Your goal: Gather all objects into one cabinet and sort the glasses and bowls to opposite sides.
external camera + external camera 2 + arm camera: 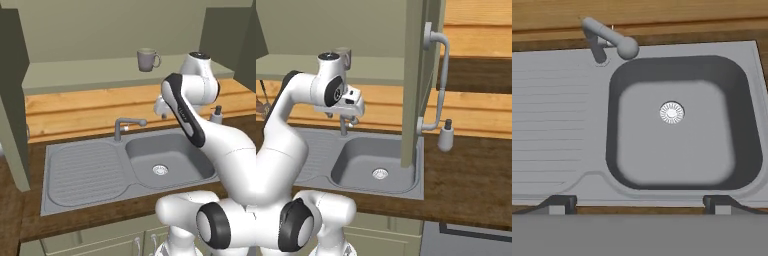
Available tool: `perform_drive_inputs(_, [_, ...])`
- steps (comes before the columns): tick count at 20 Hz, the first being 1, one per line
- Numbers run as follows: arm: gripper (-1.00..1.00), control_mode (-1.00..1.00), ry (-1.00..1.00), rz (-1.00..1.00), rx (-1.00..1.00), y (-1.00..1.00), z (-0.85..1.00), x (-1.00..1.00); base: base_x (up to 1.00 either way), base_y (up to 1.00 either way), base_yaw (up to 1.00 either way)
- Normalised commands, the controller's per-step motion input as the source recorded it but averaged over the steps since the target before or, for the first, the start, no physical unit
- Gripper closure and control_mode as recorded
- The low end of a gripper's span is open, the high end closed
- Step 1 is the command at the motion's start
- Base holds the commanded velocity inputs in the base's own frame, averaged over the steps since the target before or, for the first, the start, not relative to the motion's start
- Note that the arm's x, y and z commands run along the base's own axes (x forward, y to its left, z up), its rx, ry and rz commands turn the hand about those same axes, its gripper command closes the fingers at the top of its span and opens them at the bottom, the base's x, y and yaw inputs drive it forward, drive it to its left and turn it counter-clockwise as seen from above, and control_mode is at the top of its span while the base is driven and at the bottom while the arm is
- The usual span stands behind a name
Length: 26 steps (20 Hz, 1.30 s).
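No writing or brand marks can be read on anything. Taking the sink (85, 172) as landmark: its left half is a ribbed matte-grey drainboard, its right half a rounded square basin with a bright round drain (672, 112). A grey tap (125, 125) with a curved spout rises behind it, at the middle. Behind and above the sink, past the wood-plank wall, a muted purple mug (147, 59) with a side handle stands upright on the olive shelf (75, 75). The pincer (639, 204) hangs over the basin, jaws spread wide, holding nothing. Right of the sink, on the dark wooden worktop (471, 175), stands a pale soap bottle (445, 136), beside the olive cabinet door (412, 75) with its curved grey bar handle (440, 80).
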Motion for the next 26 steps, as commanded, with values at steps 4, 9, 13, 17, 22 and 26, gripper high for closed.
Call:
perform_drive_inputs(4, [-1.0, -1.0, -0.22, 0.03, 0.0, -0.04, 0.77, 0.0, 0.0, 0.0, 0.0])
perform_drive_inputs(9, [-1.0, -1.0, -0.24, 0.08, 0.0, -0.04, 0.97, 0.04, 0.0, 0.0, 0.0])
perform_drive_inputs(13, [-1.0, -1.0, -0.2, 0.1, 0.0, -0.01, 0.89, 0.29, 0.0, 0.0, 0.0])
perform_drive_inputs(17, [-1.0, -1.0, -0.16, 0.12, 0.0, 0.0, 0.61, 0.47, 0.0, 0.0, 0.0])
perform_drive_inputs(22, [-1.0, -1.0, -0.1, 0.07, 0.0, -0.01, 0.14, 0.57, 0.0, 0.0, 0.0])
perform_drive_inputs(26, [-1.0, -1.0, -0.03, 0.01, 0.0, 0.0, 0.0, 0.79, 0.0, 0.0, 0.0])
